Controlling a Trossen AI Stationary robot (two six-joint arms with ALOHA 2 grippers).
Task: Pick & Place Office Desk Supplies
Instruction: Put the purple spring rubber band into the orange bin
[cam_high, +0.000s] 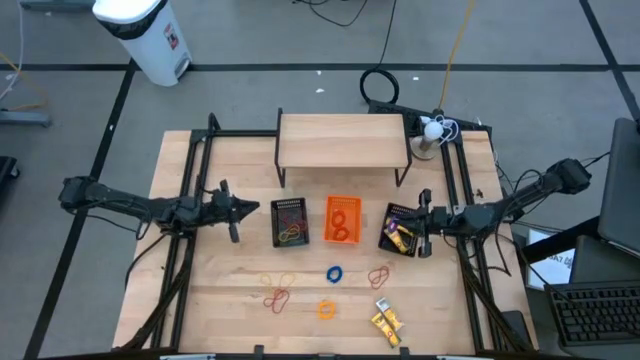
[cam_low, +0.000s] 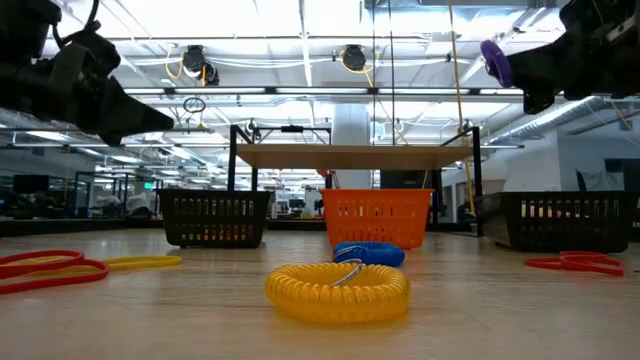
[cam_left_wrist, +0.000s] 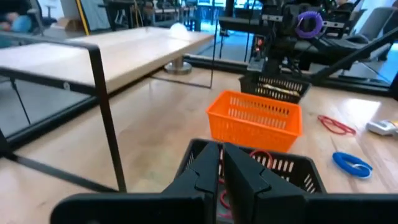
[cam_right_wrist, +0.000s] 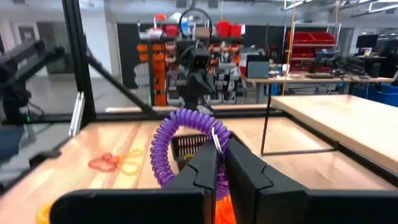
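Right gripper (cam_right_wrist: 221, 163) grasps the purple coil ring (cam_right_wrist: 183, 144) above the right black mesh tray (cam_high: 400, 231); left gripper (cam_left_wrist: 221, 167) is clenched on nothing.

Seen from above, the left gripper hovers at nine o'clock of the left black mesh tray (cam_high: 291, 222), the orange tray (cam_high: 342, 220) between both black mesh trays. Toward six o'clock lie the blue ring (cam_high: 334, 273), orange ring (cam_high: 327, 310), red rubber bands (cam_high: 277, 298) and yellow pieces (cam_high: 386, 320).

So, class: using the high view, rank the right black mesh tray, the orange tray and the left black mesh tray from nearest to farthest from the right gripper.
Measured from the right gripper:
1. Right black mesh tray, just beside it on its inner side.
2. Orange tray, mid-table.
3. Left black mesh tray, beyond that, nearer the left arm.
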